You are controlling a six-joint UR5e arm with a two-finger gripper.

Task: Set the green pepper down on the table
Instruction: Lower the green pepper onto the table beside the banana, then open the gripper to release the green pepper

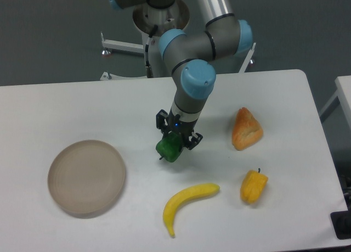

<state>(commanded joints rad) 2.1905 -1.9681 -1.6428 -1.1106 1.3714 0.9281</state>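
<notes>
The green pepper (169,149) is small, glossy and dark green, near the middle of the white table (66,104). My gripper (176,138) points down over it with its fingers on either side of the pepper's top. I cannot tell whether the pepper touches the tabletop. The jaws look closed on the pepper.
A round beige plate (86,177) lies at the left. A yellow banana (187,200) lies in front of the pepper. A yellow-orange pepper (253,186) and an orange pastry-like item (246,129) are at the right.
</notes>
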